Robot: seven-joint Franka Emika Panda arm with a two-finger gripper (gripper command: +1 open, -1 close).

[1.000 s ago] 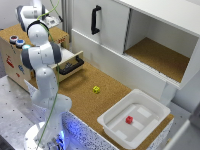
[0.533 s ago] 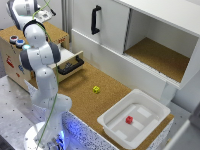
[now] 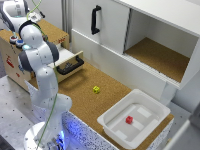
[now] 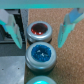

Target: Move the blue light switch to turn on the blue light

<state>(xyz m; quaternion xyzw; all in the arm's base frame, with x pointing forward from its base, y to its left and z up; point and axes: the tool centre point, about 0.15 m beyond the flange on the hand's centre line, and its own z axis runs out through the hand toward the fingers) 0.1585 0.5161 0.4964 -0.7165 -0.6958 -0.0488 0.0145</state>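
Gripper straddles red lamp beside blue light.

Robotics laboratory test bench, not a home. A white robot arm is bolted to a perforated metal base plate. Beside it stands a cork-topped mock counter with plain white cabinets and one open drawer.

You see a brown cork-topped bench carrying a small yellow cube near its middle, a white rectangular plastic tub toward the exterior view's right, and a wooden drawer box at its left.
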